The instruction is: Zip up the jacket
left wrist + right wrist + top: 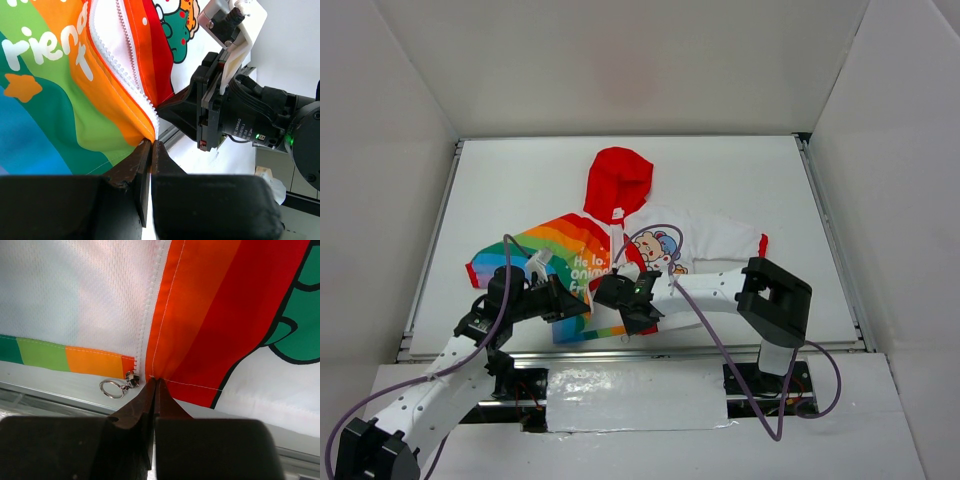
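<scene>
The jacket (620,245) lies flat with its red hood (618,180) far, the rainbow half on the left and the white cartoon half on the right. Its front is open at the bottom. My left gripper (151,143) is shut on the bottom corner of the rainbow half's zipper edge (125,65). My right gripper (156,381) is shut on the bottom hem corner of the other front panel (210,315). The zipper slider with its ring pull (120,386) hangs just left of the right fingertips. In the top view the right gripper is at the jacket's near hem, with the left one raised just to its left.
The metal rail of the table's near edge (720,352) runs right under the hem. The right arm's black wrist body (235,120) sits close beside the left gripper. White walls enclose the white table (520,190).
</scene>
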You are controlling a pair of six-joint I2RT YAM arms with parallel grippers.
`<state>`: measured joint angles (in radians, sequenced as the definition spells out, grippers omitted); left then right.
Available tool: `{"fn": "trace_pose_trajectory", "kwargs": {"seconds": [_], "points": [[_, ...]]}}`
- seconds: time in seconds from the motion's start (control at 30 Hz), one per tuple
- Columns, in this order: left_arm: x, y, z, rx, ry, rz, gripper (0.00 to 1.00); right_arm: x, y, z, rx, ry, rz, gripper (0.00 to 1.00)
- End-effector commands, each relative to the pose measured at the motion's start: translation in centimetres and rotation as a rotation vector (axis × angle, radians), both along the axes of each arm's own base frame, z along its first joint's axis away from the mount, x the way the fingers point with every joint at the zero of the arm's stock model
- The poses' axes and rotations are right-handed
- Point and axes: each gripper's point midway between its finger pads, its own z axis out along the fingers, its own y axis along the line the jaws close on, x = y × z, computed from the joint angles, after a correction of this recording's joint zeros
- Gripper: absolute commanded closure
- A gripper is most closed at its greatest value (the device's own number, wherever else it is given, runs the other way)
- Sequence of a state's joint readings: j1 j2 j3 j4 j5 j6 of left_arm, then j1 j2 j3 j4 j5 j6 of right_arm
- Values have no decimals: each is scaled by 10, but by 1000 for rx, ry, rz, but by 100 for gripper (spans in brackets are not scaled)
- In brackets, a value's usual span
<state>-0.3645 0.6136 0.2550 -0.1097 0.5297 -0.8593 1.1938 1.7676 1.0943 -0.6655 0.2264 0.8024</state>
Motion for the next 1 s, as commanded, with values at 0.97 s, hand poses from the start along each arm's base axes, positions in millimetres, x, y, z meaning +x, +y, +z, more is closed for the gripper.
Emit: {"fn": "trace_pose_trajectory", "kwargs": {"seconds": [0.97], "points": [[7,-25,71,-318,-343,-98,100,-9,23,164,1111,-615,519,100]]}}
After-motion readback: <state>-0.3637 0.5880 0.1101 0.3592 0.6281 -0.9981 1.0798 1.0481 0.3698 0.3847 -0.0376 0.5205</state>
